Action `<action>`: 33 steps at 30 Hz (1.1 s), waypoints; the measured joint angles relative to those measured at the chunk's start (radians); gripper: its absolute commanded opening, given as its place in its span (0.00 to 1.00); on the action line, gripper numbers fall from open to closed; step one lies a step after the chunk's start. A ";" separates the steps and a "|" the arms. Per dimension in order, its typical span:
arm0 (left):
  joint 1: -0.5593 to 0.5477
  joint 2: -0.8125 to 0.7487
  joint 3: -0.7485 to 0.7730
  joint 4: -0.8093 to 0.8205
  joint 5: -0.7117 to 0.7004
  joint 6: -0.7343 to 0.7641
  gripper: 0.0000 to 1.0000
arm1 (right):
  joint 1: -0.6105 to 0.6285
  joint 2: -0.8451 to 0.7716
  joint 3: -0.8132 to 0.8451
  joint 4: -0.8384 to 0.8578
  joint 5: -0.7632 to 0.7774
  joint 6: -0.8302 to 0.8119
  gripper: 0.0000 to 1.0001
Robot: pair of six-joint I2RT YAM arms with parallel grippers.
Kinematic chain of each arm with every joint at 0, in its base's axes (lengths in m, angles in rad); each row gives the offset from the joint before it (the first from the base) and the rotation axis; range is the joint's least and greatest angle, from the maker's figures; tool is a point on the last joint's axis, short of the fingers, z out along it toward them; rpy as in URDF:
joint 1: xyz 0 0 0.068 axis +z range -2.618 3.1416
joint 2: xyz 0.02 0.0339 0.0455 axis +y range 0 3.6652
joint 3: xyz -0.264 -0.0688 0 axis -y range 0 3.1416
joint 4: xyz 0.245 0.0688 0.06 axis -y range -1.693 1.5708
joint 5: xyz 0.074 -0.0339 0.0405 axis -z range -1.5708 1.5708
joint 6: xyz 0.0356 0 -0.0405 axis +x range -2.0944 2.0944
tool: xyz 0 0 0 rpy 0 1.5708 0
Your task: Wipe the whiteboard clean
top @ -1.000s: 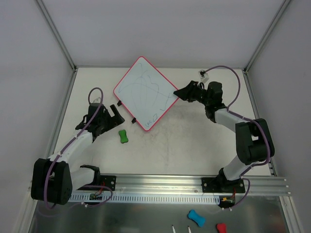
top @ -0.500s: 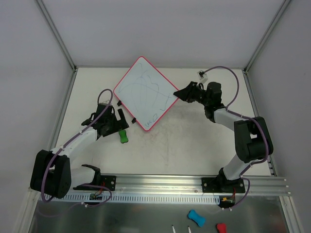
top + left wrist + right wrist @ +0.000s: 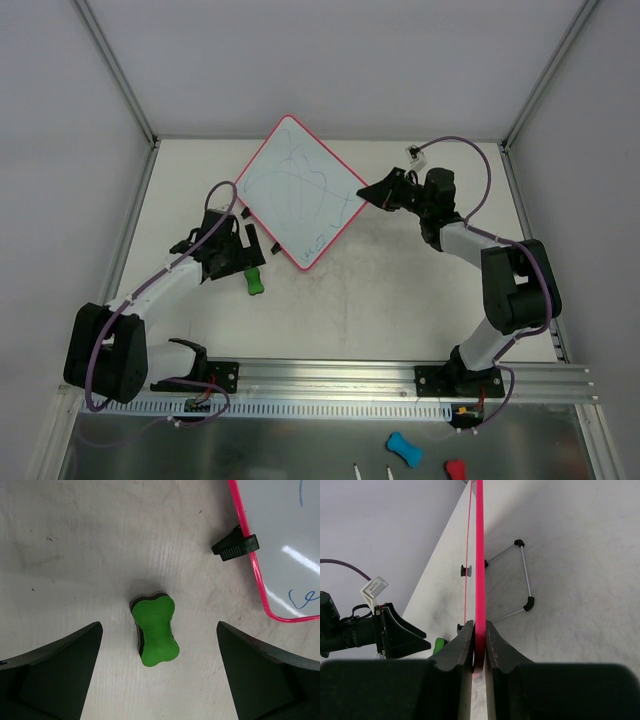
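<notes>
The whiteboard (image 3: pixel 300 190) is square and white with a red-pink rim, blue scribbles and two black clips (image 3: pixel 262 238) on its near-left edge. It stands turned like a diamond at the back middle. My right gripper (image 3: pixel 368 193) is shut on its right corner; in the right wrist view the jaws (image 3: pixel 479 647) pinch the rim (image 3: pixel 480 555) edge-on. The green bone-shaped eraser (image 3: pixel 253 282) lies on the table near the board's lower corner. My left gripper (image 3: pixel 243 257) is open and empty above it. In the left wrist view (image 3: pixel 159 630) the eraser (image 3: pixel 155 635) lies between the wide-apart fingers, with the board's rim (image 3: pixel 252 565) and a clip (image 3: pixel 236 547) at the upper right.
A wire stand (image 3: pixel 525 580) shows under the lifted board. A blue eraser (image 3: pixel 403 448) and a red one (image 3: pixel 455 468) lie below the front rail. Frame posts stand at the table's back corners.
My left gripper has moved slightly right, to over the green eraser. My right gripper still holds the board's corner, barely shifted.
</notes>
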 measured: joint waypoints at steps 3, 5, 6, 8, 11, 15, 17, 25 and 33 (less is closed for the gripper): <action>-0.008 0.018 0.014 -0.003 0.002 0.007 0.99 | 0.000 0.000 0.006 -0.010 0.002 0.000 0.00; -0.009 0.033 0.019 -0.003 0.002 0.008 0.99 | 0.000 0.000 0.006 -0.013 0.003 0.002 0.00; -0.011 0.041 0.021 -0.006 0.001 0.009 0.99 | 0.000 0.000 0.006 -0.014 0.004 0.003 0.00; -0.019 0.056 0.026 -0.011 0.001 0.010 0.99 | 0.000 0.000 0.006 -0.014 0.004 0.004 0.00; -0.035 0.087 0.040 -0.027 -0.001 0.014 0.93 | 0.000 0.000 0.006 -0.016 0.005 0.004 0.00; -0.054 0.138 0.069 -0.058 -0.015 0.017 0.87 | 0.000 0.000 0.006 -0.017 0.005 0.004 0.00; -0.054 0.148 0.071 -0.068 -0.023 0.013 0.85 | 0.000 0.000 0.006 -0.017 0.005 0.004 0.00; -0.067 0.142 0.065 -0.099 -0.064 -0.055 0.65 | 0.000 0.000 0.006 -0.017 0.005 0.003 0.00; -0.070 0.129 0.059 -0.109 -0.083 -0.102 0.56 | 0.000 0.000 0.006 -0.017 0.005 0.003 0.00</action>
